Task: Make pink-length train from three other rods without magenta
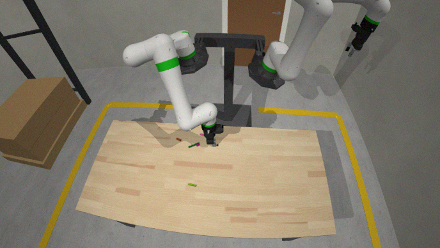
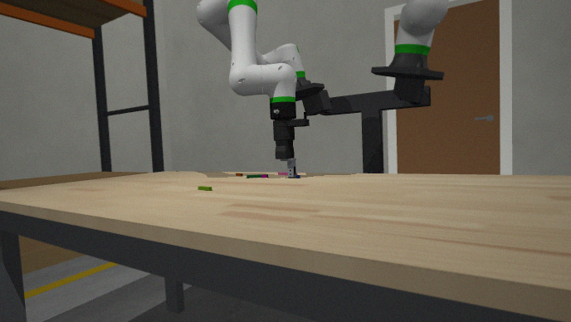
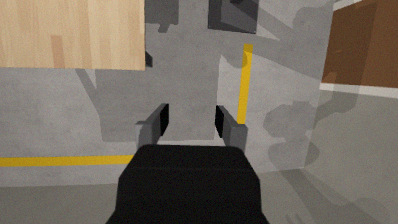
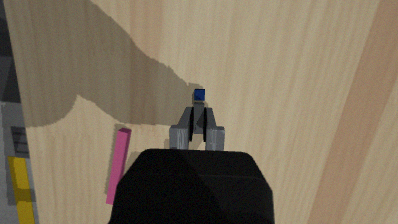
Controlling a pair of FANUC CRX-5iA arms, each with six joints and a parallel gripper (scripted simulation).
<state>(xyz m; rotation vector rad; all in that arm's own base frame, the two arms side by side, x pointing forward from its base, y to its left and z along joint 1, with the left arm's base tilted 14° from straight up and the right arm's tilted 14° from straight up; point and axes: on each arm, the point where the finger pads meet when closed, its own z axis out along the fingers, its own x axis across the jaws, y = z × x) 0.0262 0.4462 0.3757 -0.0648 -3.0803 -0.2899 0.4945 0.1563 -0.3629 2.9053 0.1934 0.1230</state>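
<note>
Item, right gripper (image 1: 214,144) (image 2: 291,176) (image 4: 198,113): low over the table top (image 1: 256,198) (image 2: 332,207) (image 3: 75,30) (image 4: 280,75), fingers closed on what I take to be the grey rod (image 4: 199,119); its forward end faces the blue rod (image 1: 217,145) (image 2: 298,177) (image 4: 199,94), touching or nearly so, I cannot tell which.
Item, left gripper (image 1: 349,52) (image 3: 192,119): fingers spread wide, nothing between them, off beyond the table.
Item, pink rod (image 1: 201,134) (image 2: 283,173) (image 4: 119,167), the measure: lying beside the working spot, to be left alone.
Item, lime rod (image 1: 192,185) (image 2: 204,188): well apart, nearer the long front edge.
Item, green rod (image 1: 192,145) (image 2: 254,177) and magenta rod (image 1: 197,145) (image 2: 264,176): close together at one end; the magenta barred from use.
Item, orange rod (image 1: 178,139) (image 2: 239,174): beyond the green; surplus, by my sum.
Step in hand, as I judge it: joining grey to blue; three and one, with lime's five, make nine.
Next move: square the grey on the blue's line, lay it flat, release gently and lift straight up; too firm a push could shove the little blue askew; lime then goes to a free end.
</note>
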